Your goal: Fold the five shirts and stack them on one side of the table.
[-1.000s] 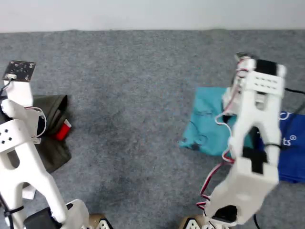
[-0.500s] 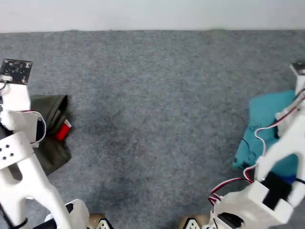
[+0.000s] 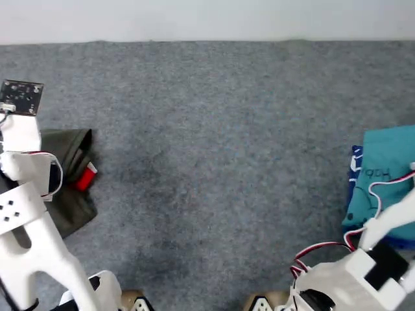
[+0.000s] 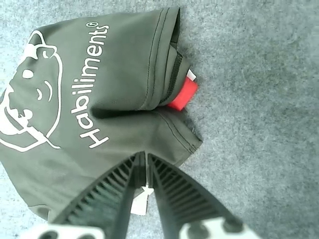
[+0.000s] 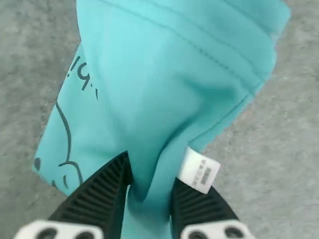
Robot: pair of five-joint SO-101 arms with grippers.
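Grey carpeted table (image 3: 207,129) is seen from above. At 9 o'clock an olive shirt (image 3: 72,194) is laid folded, with a red tag (image 3: 85,176) poking out at its 3 o'clock side. At 3 o'clock a teal shirt (image 3: 389,175) is laid over a blue shirt (image 3: 354,181). Teal fabric is clamped by the right gripper (image 5: 149,174), with a white label (image 5: 199,172) just beside 1 finger. The left gripper (image 4: 145,158) is held with jaws together well above the olive shirt.
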